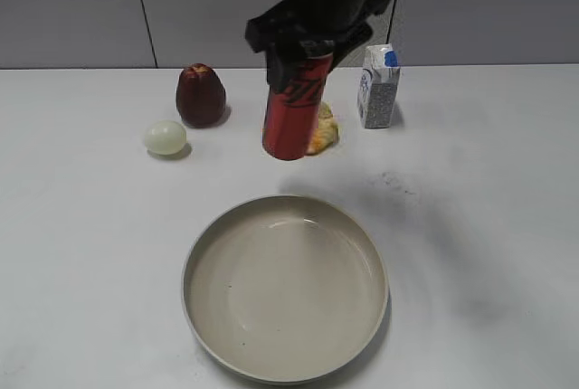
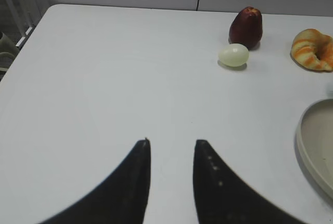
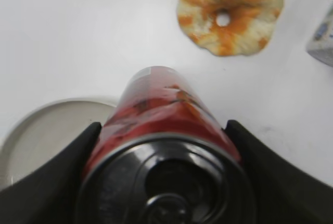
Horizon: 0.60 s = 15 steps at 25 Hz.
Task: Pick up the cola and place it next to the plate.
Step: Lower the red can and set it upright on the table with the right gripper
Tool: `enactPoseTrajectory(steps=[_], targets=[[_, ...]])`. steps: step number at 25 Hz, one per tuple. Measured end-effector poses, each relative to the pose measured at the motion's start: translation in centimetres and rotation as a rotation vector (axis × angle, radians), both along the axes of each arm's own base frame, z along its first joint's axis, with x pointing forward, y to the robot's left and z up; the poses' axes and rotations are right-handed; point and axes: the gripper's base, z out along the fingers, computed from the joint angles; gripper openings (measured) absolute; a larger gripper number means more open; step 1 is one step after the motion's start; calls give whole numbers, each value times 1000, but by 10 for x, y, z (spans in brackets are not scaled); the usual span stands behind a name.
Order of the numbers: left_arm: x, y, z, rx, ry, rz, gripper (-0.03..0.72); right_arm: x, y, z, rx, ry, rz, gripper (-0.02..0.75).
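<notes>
The cola (image 1: 294, 109) is a tall red can with black lettering. My right gripper (image 1: 303, 45) is shut on its top and holds it in the air above the table, behind the plate (image 1: 285, 366). In the right wrist view the cola (image 3: 161, 114) fills the space between the right gripper's fingers (image 3: 164, 130), with the plate's rim (image 3: 47, 109) below left. The plate is a wide beige dish at the front centre. My left gripper (image 2: 171, 143) is open and empty over bare table; the plate's edge (image 2: 304, 135) shows at the right of that view.
A dark red fruit (image 1: 200, 95) and a pale egg-shaped item (image 1: 165, 137) sit at the back left. An orange-and-yellow ring-shaped item (image 1: 324, 131) lies behind the can. A white-and-blue carton (image 1: 378, 87) stands at the back right.
</notes>
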Motion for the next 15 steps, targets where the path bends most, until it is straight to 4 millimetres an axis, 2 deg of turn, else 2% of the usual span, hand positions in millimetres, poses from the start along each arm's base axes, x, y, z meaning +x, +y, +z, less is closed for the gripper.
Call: enactPoseTrajectory(steps=[3,9,15], targets=[[0,0,0,0,0,0,228,1,11,-14,-5,1,17,502],[0,0,0,0,0,0,228,8,17,-50,-67,41,25,502],[0,0,0,0,0,0,228,10,18,-63,-91,65,27,510]])
